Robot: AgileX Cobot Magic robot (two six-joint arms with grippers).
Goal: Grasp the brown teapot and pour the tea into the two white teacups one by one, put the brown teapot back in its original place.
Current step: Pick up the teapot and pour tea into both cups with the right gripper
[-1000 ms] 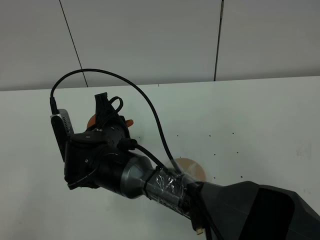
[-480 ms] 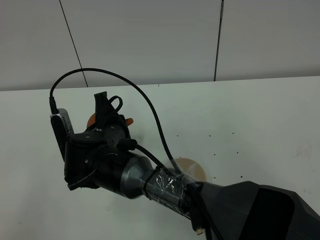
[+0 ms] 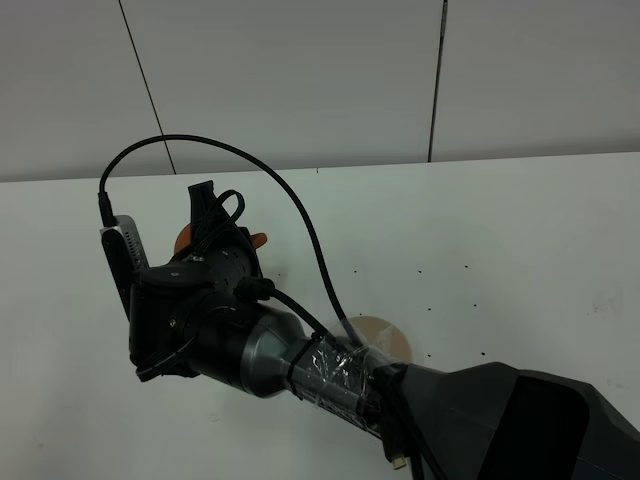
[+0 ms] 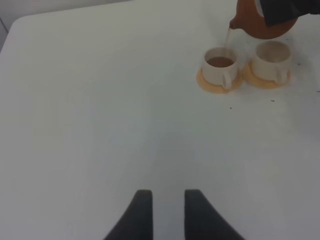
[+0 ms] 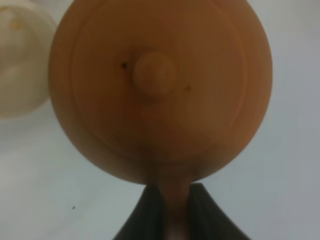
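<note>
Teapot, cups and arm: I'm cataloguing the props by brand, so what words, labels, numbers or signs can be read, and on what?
None: no text is readable in any view.
The brown teapot: plain clay, no stamp showing.
The filled teacup and the other teacup: plain white.
The taped arm: no print visible.

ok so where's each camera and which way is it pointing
exterior high: mounted high, looks down over the white table toward the wall; right arm fills the foreground.
left wrist: looks across the table at the teapot pouring into a cup; open left pincer shows.
right wrist: looks down on the teapot lid; right pincer shut on its handle.
both wrist views share the teapot.
</note>
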